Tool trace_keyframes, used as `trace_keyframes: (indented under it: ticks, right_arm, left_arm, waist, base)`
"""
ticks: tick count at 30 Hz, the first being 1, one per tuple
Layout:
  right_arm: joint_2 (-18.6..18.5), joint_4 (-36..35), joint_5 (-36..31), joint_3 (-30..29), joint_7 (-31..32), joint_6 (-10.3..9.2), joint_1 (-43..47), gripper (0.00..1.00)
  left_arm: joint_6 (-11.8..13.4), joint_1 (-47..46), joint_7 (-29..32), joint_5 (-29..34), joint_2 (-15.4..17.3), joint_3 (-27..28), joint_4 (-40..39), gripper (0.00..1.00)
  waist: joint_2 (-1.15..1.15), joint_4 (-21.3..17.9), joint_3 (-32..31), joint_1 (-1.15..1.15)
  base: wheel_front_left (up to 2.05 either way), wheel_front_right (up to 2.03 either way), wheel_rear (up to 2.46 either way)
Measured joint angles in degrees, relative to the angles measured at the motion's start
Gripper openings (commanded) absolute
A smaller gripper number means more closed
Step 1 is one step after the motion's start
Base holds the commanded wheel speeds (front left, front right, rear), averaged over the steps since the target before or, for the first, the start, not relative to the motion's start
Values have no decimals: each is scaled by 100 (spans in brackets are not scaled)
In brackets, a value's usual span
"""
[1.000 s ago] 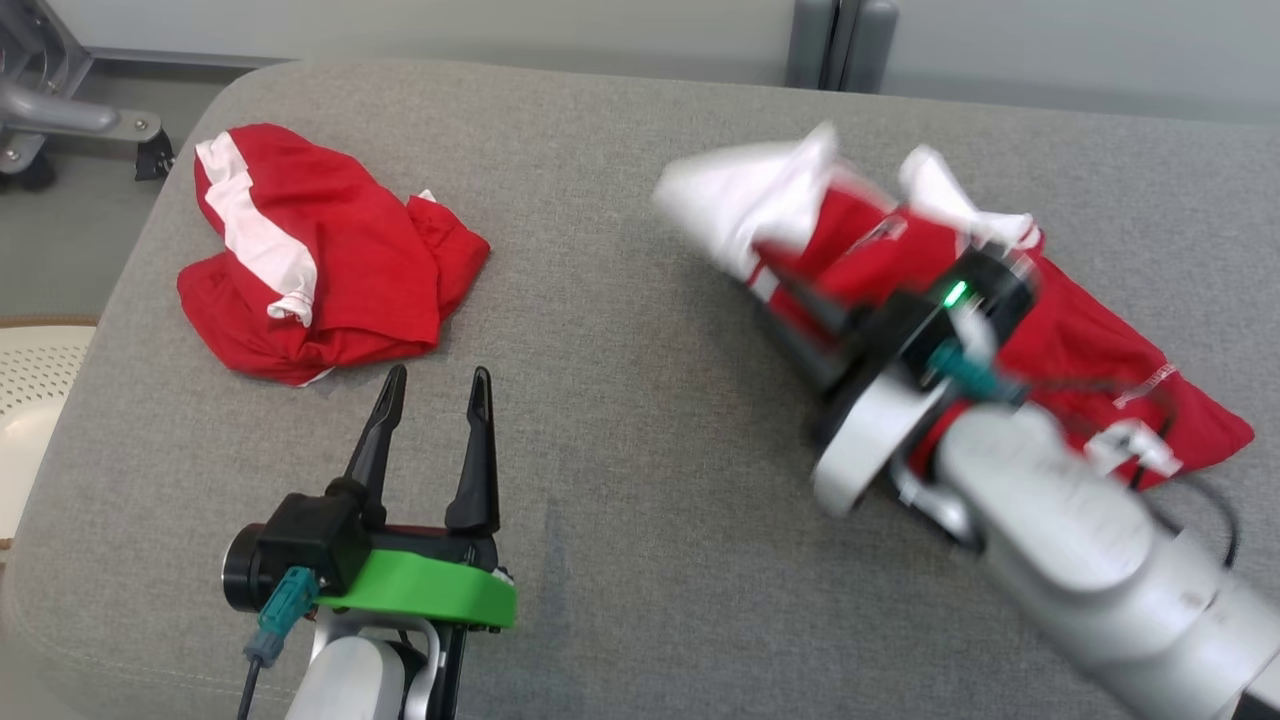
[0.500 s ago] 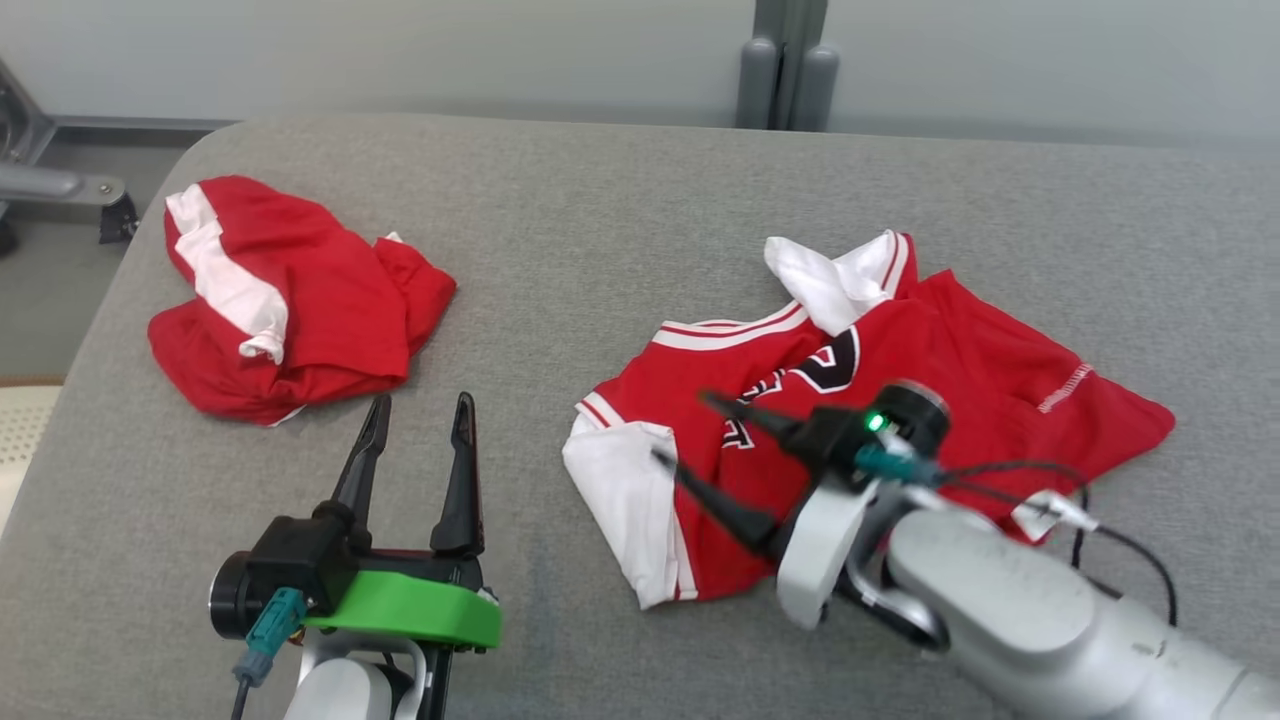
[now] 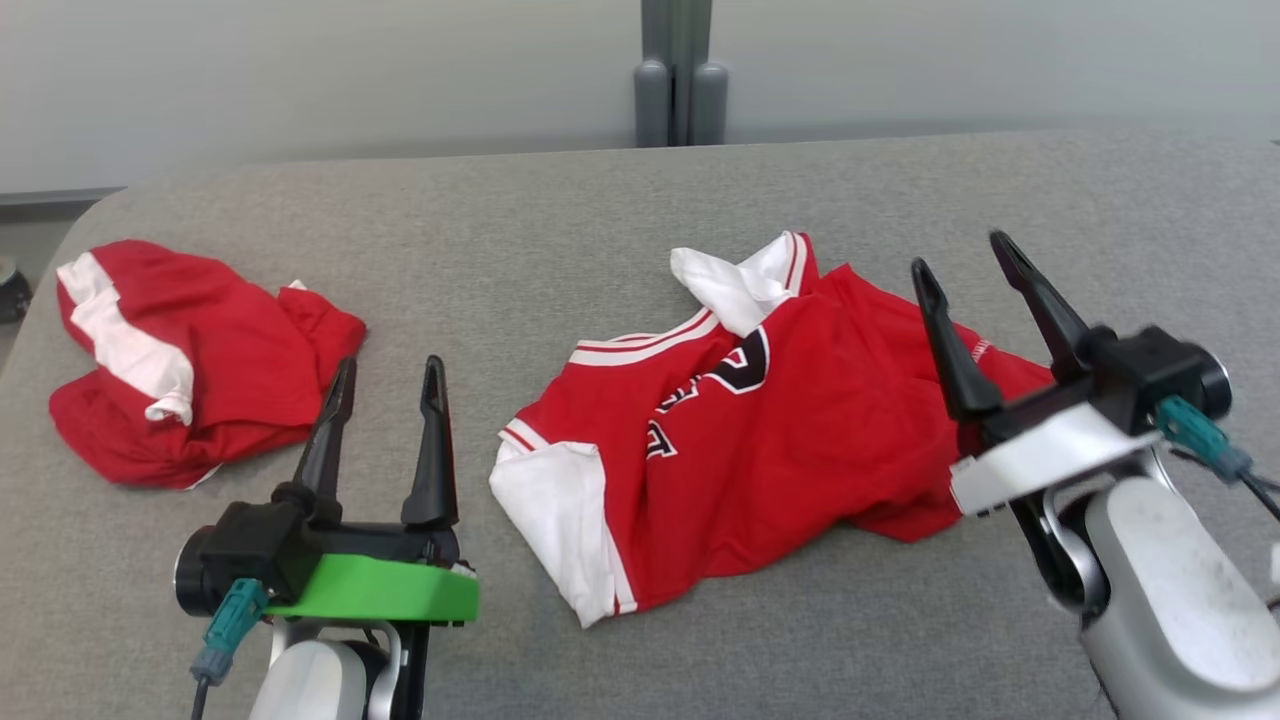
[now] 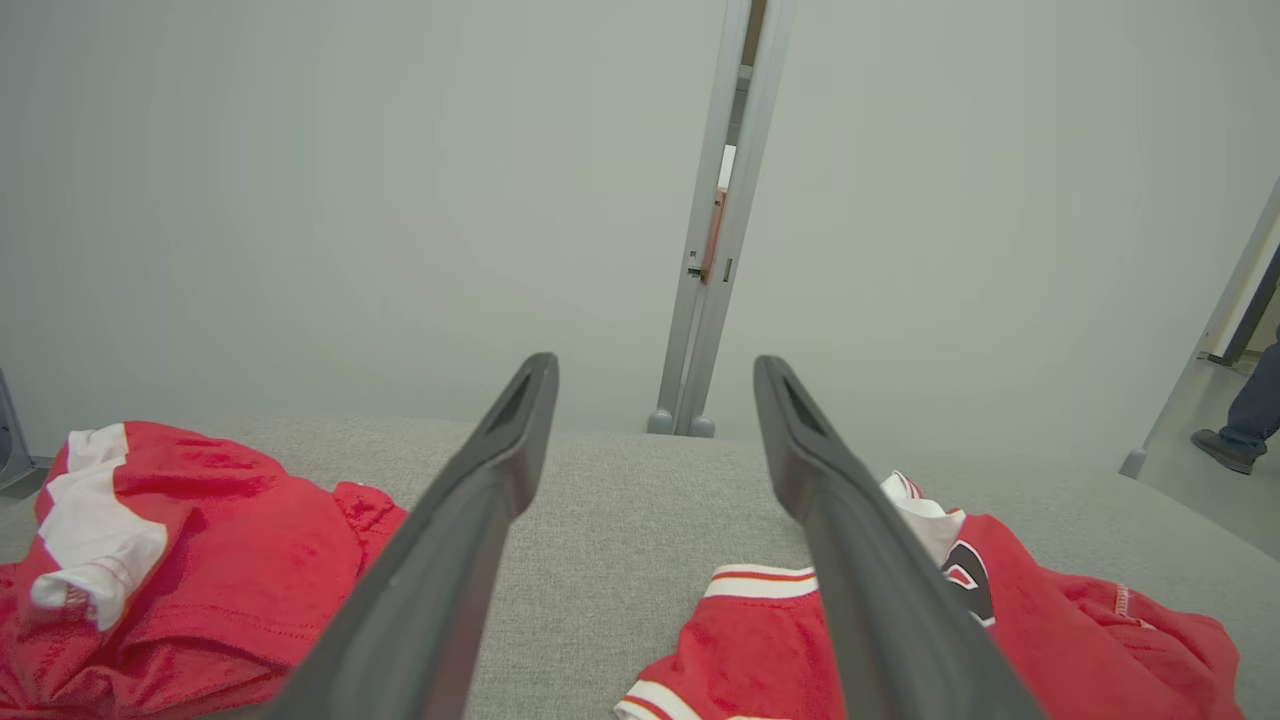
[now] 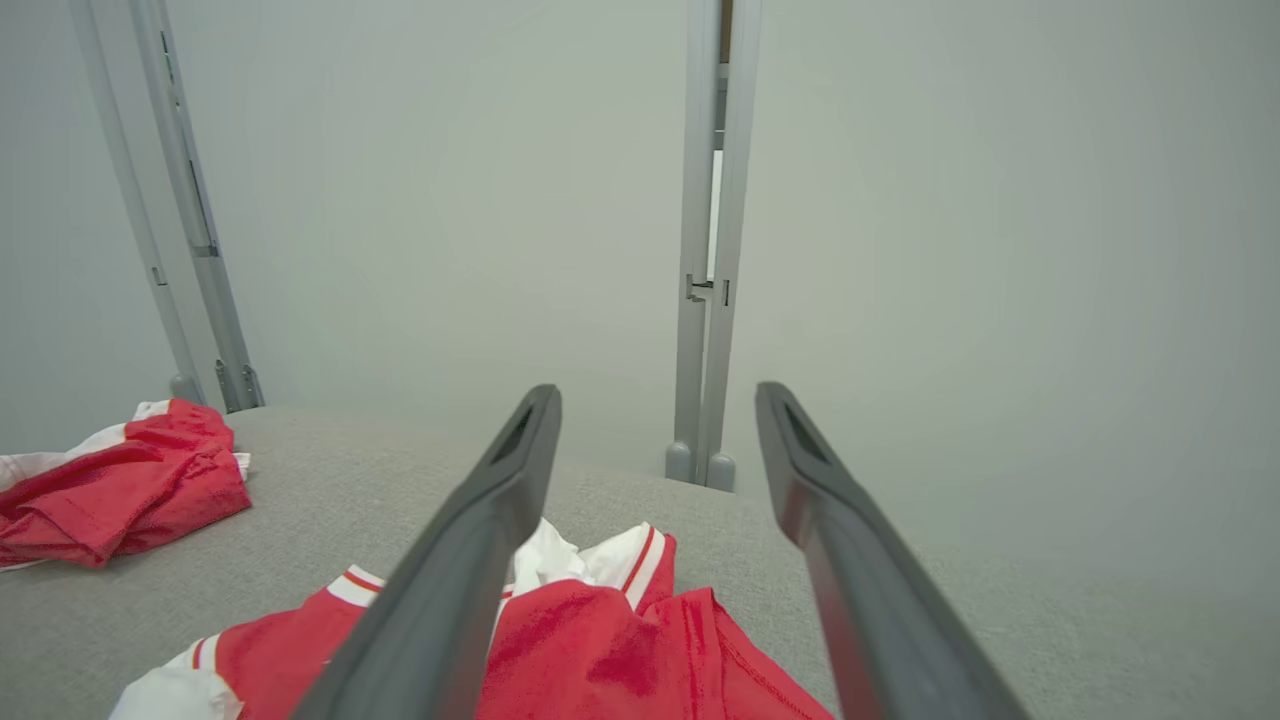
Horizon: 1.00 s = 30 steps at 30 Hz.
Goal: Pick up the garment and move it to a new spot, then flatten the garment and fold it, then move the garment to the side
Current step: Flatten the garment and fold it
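A red jersey [image 3: 790, 440] with white sleeves and black lettering lies loosely spread and rumpled in the middle of the grey table [image 3: 560, 220]; it also shows as the jersey [image 4: 900, 640] and the jersey [image 5: 600, 640] in the wrist views. My right gripper [image 3: 958, 268] is open, raised over the jersey's right side, holding nothing. My left gripper [image 3: 390, 375] is open left of the jersey, apart from it, between the two garments. In the wrist views my left gripper [image 4: 655, 375] and right gripper [image 5: 657, 400] hold nothing between their fingers.
A second red and white garment [image 3: 190, 360] lies crumpled at the table's left end. Grey metal posts [image 3: 680, 70] stand behind the table against a pale wall. A person's foot [image 4: 1225, 445] shows far right on the floor.
My right gripper let the jersey drop onto the table, opened, and drew back to the right. The head camera also shifted, so the scene sits lower and further left.
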Motion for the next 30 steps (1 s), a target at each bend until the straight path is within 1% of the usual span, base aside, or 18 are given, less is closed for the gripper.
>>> trace_keyframes:
  ticks: [2,5,9,13,17,21,23,26,30]
  right_arm:
    - [223,-285,-175,-391,1,-1,396,100]
    - [515,-524,-344,-698,1,-1,841,100]
    - [711,-632,-470,-783,1,-1,1097,100]
    - [726,-578,-563,-743,1,-1,1098,100]
    - [516,-269,-592,-581,18,-1,838,100]
    - [296,-55,-441,-318,364,-1,203,100]
    - [102,69,-288,-85,647,-1,-171,100]
    - [-188,268,123,259,1115,-1,-722,100]
    - [-580,566,795,915,1784,-1,-1384,100]
  left_arm:
    - [-5,9,0,0,1,42,-51,100]
    - [-46,69,-1,32,0,43,-35,100]
    - [-53,126,0,35,0,43,-9,100]
    - [-97,127,0,74,0,-8,29,100]
    - [-97,97,0,83,1,-111,43,100]
    - [-96,16,0,82,0,-240,65,100]
    - [-93,-71,-1,69,1,-292,75,100]
    - [-88,-203,0,5,1,-444,81,100]
    - [-35,-333,0,-99,1,-643,82,100]
  waist:
    - [0,-93,3,0]
    - [0,-212,11,0]
    - [0,-349,26,0]
    - [0,-404,86,0]
    - [0,-378,186,0]
    - [0,-302,345,0]
    - [0,-239,450,0]
    - [0,-103,592,0]
    - [0,136,779,0]
  base:
    - [0,0,0]
    - [0,0,0]
    - [0,0,0]
    - [0,0,0]
    - [0,0,0]
    - [0,0,0]
    - [0,0,0]
    - [0,0,0]
    - [0,0,0]
